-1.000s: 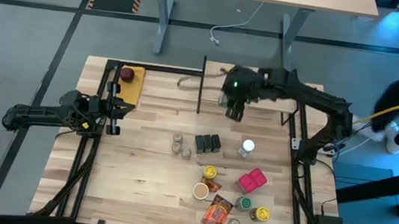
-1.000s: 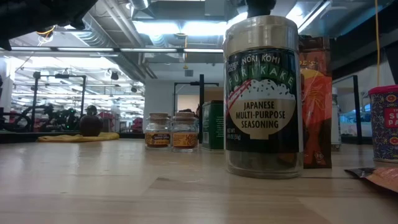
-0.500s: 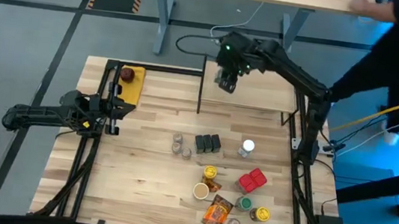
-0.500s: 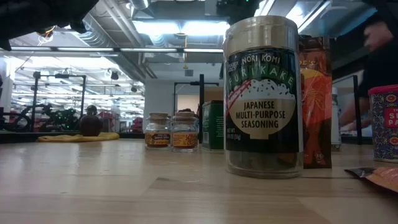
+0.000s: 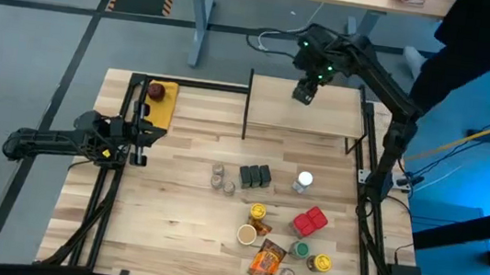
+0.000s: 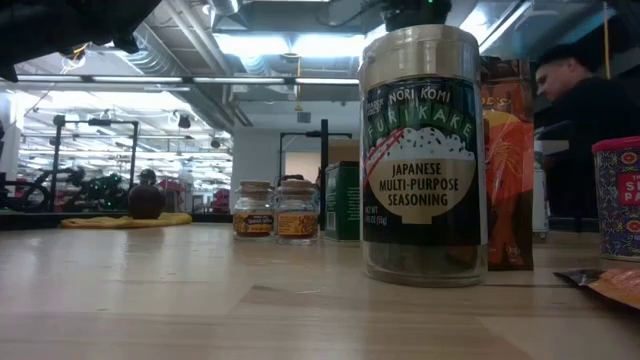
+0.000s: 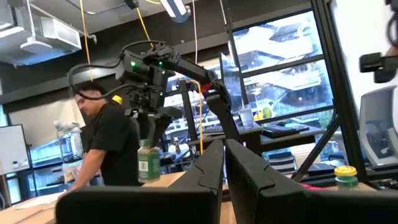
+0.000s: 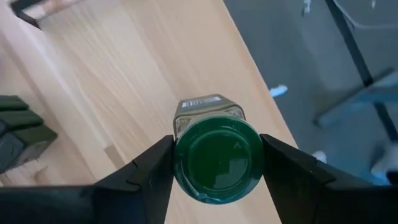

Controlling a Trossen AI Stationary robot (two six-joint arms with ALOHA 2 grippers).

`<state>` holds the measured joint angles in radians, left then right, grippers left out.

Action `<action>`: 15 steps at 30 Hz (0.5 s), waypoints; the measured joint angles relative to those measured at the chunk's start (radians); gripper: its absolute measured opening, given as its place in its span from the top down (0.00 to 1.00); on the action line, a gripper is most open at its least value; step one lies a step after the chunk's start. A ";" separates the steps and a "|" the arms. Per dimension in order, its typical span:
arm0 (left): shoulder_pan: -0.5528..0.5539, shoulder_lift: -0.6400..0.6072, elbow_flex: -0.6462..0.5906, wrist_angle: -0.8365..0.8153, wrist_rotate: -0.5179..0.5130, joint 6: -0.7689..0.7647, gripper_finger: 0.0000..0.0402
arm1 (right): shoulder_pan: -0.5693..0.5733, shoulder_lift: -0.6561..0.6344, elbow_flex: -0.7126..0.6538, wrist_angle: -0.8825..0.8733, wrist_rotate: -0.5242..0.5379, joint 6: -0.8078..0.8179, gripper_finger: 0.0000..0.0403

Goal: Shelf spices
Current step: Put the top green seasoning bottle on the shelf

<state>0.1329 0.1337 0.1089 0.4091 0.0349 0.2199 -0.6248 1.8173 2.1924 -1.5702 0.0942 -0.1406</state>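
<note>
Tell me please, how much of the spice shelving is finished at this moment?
Nothing stands on the shelf yet. The right gripper holds a green-lidded jar above the shelf's far edge. The left gripper waits shut at the table's left. The other spices, including the dark tins and red boxes, remain on the table.

Wood tabletop (image 5: 174,194) w/ jars (image 5: 222,179), tins (image 5: 254,176), red boxes (image 5: 309,221); shelf (image 5: 275,113) bare.

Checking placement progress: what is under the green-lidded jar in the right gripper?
The right gripper holds the green-lidded jar above the pale wood shelf board, near its edge. The lid hides the jar's base, so contact cannot be seen.
</note>
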 joint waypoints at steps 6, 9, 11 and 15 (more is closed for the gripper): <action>0.000 0.000 0.000 0.000 0.000 0.029 0.97 | -0.120 -0.134 -0.163 -0.001 0.003 0.062 0.45; 0.000 0.000 0.000 0.000 -0.001 0.031 0.97 | -0.181 -0.178 -0.243 -0.003 0.008 0.115 0.45; 0.000 0.000 0.000 0.000 -0.002 0.026 0.97 | -0.226 -0.201 -0.286 -0.002 0.000 0.161 0.45; 0.000 0.000 0.000 0.000 -0.002 0.024 0.97 | -0.303 -0.224 -0.339 0.000 -0.008 0.264 0.45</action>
<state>0.1326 0.1333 0.1089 0.4087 0.0330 0.2436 -0.9273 1.5930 1.8535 -1.5697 0.0863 0.1239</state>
